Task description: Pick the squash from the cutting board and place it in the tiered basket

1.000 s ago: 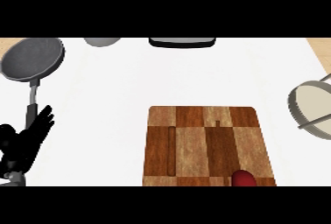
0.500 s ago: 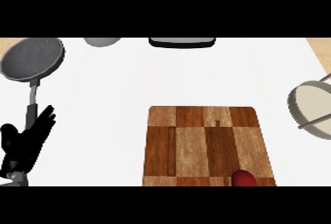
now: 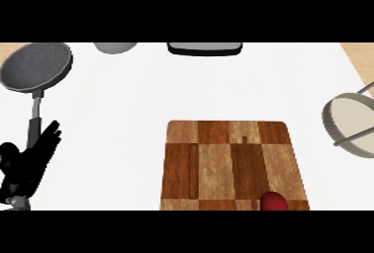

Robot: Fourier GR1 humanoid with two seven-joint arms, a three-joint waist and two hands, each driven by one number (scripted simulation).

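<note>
A wooden cutting board (image 3: 230,163) lies on the white counter, right of centre and near the front. At its lower right edge only the top of a dark red rounded object (image 3: 274,201) shows, cut off by the view's bottom. The tiered basket (image 3: 349,124) stands at the right edge, a round pale tier with grey metal struts. My left hand (image 3: 25,165) rests open at the lower left, fingers up, far from the board. My right hand is out of view.
A grey frying pan (image 3: 35,66) sits at the far left with its handle (image 3: 33,121) running down toward my left hand. A grey bowl (image 3: 116,47) and a dark tray (image 3: 204,48) sit at the back edge.
My left hand has drifted slightly down and left. Nothing else has moved.
</note>
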